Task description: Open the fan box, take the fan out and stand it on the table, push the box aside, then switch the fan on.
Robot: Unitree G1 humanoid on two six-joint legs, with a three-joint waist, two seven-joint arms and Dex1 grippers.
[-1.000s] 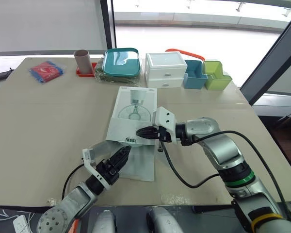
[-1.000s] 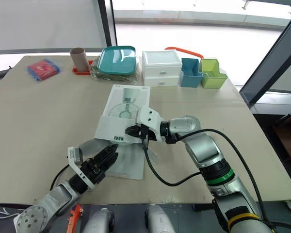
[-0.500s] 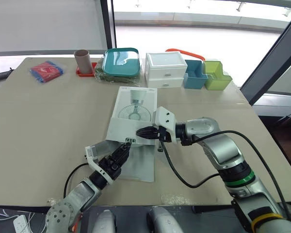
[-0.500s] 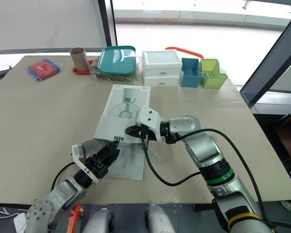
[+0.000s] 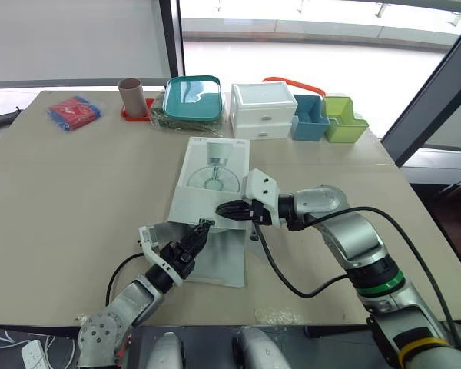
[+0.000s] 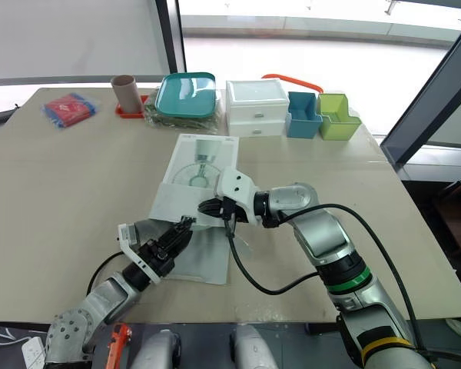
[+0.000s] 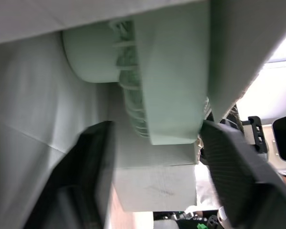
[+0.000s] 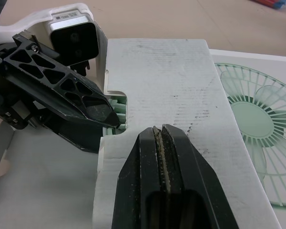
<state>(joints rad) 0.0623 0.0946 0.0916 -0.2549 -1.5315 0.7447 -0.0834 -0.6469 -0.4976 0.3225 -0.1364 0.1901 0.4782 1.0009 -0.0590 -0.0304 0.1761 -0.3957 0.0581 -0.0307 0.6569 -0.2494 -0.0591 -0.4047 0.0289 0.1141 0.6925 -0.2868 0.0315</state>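
Note:
The white fan box (image 5: 215,173) lies flat mid-table, its near end open and the flap (image 5: 221,263) spread on the table. Inside the opening sits the pale green fan (image 7: 167,95). My left gripper (image 5: 200,231) reaches into that opening, open, with one finger (image 7: 88,181) on each side of the fan's edge. My right gripper (image 5: 221,209) is shut with nothing in it, its tips (image 8: 160,130) resting on the box top just behind the notch where the green fan (image 8: 115,109) peeks out.
Along the far edge stand a red packet (image 5: 73,112), a cardboard tube (image 5: 130,96), a teal tray (image 5: 192,96), a white drawer unit (image 5: 261,110), a blue bin (image 5: 307,119) and a green bin (image 5: 342,119). My right arm's black cable (image 5: 280,277) trails over the table.
My left gripper has slid forward over the flap until its fingertips reach into the box's open end. The right gripper and the box have stayed where they were.

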